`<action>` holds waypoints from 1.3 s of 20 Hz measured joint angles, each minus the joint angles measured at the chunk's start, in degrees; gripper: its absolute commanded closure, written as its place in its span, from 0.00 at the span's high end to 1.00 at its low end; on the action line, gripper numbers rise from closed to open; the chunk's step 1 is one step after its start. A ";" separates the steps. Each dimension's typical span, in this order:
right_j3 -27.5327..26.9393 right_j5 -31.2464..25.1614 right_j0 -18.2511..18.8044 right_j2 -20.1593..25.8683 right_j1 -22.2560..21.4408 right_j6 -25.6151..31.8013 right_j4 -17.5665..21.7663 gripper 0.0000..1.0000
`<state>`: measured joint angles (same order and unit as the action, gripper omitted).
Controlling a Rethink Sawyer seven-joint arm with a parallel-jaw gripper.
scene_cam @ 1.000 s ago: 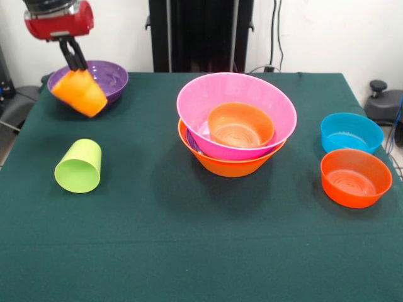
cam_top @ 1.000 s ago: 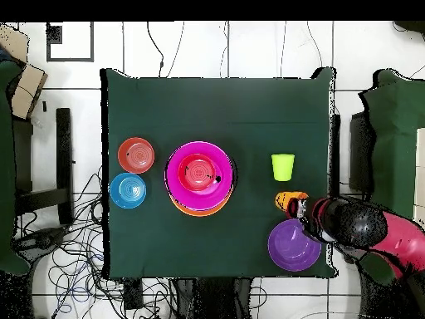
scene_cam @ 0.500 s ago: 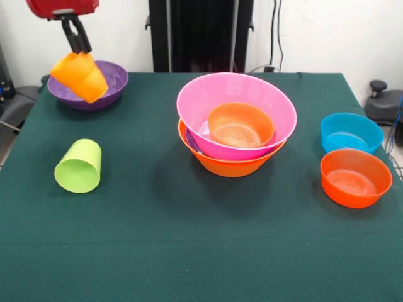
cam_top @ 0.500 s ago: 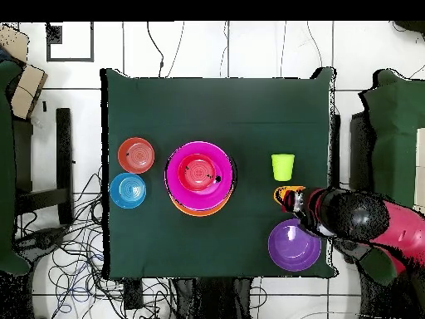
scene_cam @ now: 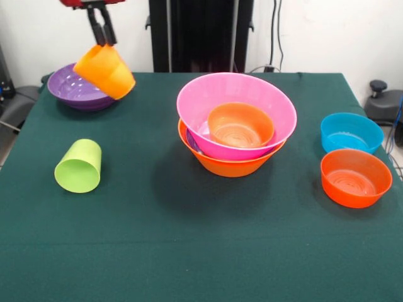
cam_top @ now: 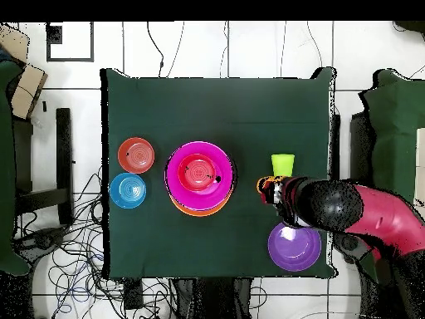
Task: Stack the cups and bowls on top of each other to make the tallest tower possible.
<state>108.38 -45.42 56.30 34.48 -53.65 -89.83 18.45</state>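
My gripper [scene_cam: 104, 41] hangs high at the back left, shut on the rim of the orange cup [scene_cam: 105, 71], which dangles tilted in the air beside the lone purple bowl [scene_cam: 77, 89]. From overhead the gripper [cam_top: 272, 189] is between the lime green cup [cam_top: 283, 164] and the purple bowl [cam_top: 294, 247]. The lime green cup [scene_cam: 79, 167] lies on its side. The tower [scene_cam: 236, 119] stands mid-table: a yellow-orange bowl [scene_cam: 230, 165] at the base, a pink bowl [scene_cam: 271, 104] in it, a small red-orange bowl [scene_cam: 240, 126] inside, and a purple sliver between.
A blue bowl [scene_cam: 351, 132] and a red-orange bowl [scene_cam: 356, 177] sit side by side at the right edge of the green cloth, seen from above as blue bowl [cam_top: 127, 190] and red-orange bowl [cam_top: 135, 154]. Cables lie on the floor around the table.
The gripper has risen and carried the orange cup away from above the purple bowl, sideways toward the tower. Everything else stays put.
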 measured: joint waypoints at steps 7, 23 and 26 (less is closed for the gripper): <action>1.44 0.84 -4.34 -2.13 -1.74 -2.51 -1.27 0.00; 7.86 9.00 -10.69 -7.53 -3.59 -10.69 -2.18 0.00; 9.09 9.41 -13.19 -8.73 -4.52 -12.68 -2.91 0.00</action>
<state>117.47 -36.01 43.12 25.75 -58.17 -102.50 15.54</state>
